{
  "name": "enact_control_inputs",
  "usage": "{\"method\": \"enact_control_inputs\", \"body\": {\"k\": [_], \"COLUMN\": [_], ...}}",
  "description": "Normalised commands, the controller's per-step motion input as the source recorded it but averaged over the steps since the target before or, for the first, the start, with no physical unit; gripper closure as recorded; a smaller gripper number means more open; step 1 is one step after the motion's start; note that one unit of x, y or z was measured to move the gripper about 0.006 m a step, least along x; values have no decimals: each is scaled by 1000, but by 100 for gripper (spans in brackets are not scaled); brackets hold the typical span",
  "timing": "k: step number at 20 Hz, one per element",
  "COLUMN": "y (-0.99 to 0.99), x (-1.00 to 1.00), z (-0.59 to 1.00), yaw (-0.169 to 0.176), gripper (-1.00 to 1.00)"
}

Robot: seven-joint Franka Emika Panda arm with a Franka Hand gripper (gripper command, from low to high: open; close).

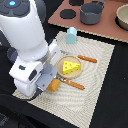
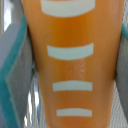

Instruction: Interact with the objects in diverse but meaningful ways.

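Orange bread loaf [image 2: 72, 65] w/ white stripes, no legible text, clamped in pincer [image 1: 50, 82].

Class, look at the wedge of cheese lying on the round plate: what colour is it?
Yellow. The holed cheese wedge shows best in the exterior view.

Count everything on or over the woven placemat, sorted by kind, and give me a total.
Toy foods: 3, namely cheese wedge, milk carton, and orange striped piece clamped in the gripper
Orange-handled cutlery: 2, namely far utensil and near utensil
Plates: 1, namely plate under the cheese
Total: 6
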Motion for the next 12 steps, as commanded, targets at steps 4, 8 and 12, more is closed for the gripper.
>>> {"method": "enact_control_inputs", "body": {"k": [4,8,12], "y": [-201,-289,-144], "x": [536,438,427], "z": [617,658,978], "yaw": [-67,-51,-42], "gripper": [-100,-100,-100]}}
